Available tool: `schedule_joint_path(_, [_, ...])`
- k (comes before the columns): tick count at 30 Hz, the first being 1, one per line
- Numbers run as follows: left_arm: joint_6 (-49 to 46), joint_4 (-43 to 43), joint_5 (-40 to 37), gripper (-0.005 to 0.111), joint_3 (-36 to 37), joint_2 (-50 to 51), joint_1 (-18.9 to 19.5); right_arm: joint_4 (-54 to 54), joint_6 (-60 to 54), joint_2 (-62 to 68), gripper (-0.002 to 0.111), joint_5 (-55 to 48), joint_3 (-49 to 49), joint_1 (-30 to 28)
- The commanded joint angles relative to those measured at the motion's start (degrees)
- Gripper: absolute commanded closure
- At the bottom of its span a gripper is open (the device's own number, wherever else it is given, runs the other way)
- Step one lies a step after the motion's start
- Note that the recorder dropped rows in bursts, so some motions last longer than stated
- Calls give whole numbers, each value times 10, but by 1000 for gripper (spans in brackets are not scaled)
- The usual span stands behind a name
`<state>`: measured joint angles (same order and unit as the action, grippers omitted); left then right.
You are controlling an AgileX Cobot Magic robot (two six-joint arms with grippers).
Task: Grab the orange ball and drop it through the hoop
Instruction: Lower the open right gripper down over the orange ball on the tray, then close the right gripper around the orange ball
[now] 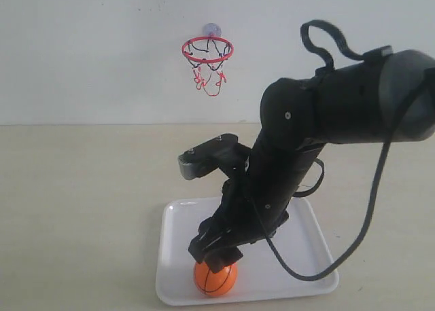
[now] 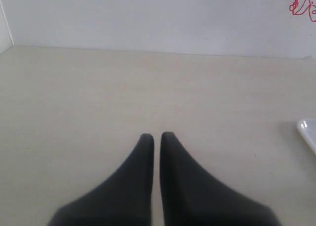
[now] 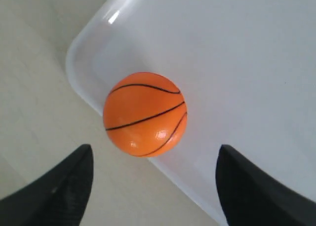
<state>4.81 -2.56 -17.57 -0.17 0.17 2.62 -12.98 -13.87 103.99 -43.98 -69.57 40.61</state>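
Observation:
The orange ball, with thin black seams, rests in the front-left corner of a white tray. My right gripper hangs just above it, open, its two dark fingers spread wider than the ball and not touching it. The hoop, with its red ring, black-and-red net and purplish suction cup, is stuck high on the back wall. A scrap of its net shows in the left wrist view. My left gripper is shut with nothing in it, over bare table.
The right arm's bulky black body and looping cable reach in from the right over the tray. A corner of the tray shows in the left wrist view. Pale wooden tabletop meets the white wall behind.

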Motion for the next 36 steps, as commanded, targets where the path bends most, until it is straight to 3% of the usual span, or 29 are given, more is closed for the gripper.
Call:
schedule_joint_path(1, [2, 4, 0, 103, 2, -2, 1, 4, 37, 22, 41, 9, -7, 1])
schedule_joint_path(7, [0, 4, 0, 103, 2, -2, 1, -8, 69, 33, 23, 11, -8, 1])
schedule_joint_path(21, [0, 4, 0, 103, 2, -2, 1, -55, 73, 44, 23, 48, -8, 1])
schedule_joint_path(36, [0, 4, 0, 103, 2, -2, 1, -57, 73, 76, 23, 16, -46, 1])
